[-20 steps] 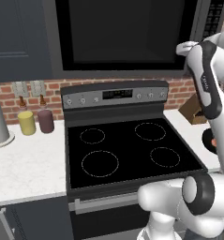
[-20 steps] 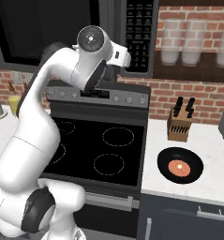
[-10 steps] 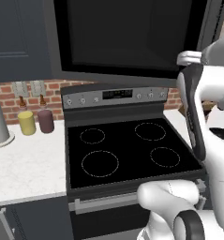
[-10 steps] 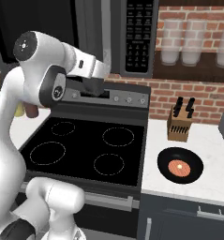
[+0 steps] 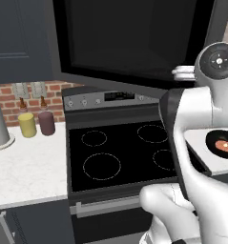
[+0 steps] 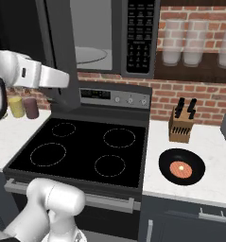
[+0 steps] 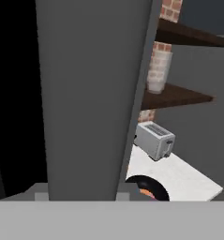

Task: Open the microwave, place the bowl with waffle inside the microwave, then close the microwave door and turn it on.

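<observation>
The microwave [image 6: 133, 38] hangs above the stove, its pale cavity [image 6: 91, 47] exposed. Its door [image 6: 62, 52] stands swung out toward me, edge-on in the right base view; its black glass [image 5: 134, 38] spreads across the top of the left base view. In the hand view the door's grey edge [image 7: 90, 93] sits between the fingertips, and my gripper [image 7: 80, 194] is shut on it near its lower end. The bowl with waffle [image 6: 181, 167] [image 5: 223, 144] rests on the counter right of the stove, well apart from the gripper; its rim peeks out in the hand view [image 7: 148, 187].
A black four-burner stove [image 6: 86, 146] lies below the microwave. A knife block [image 6: 181, 124] and a toaster [image 7: 154, 139] stand on the right counter, jars [image 6: 178, 45] on the shelf above. Yellow [image 5: 27, 125] and purple [image 5: 46, 123] canisters sit on the left counter.
The door has swung from nearly closed to about half open. My arm has drawn back and to the left with the door's edge in the gripper. The bowl has not moved.
</observation>
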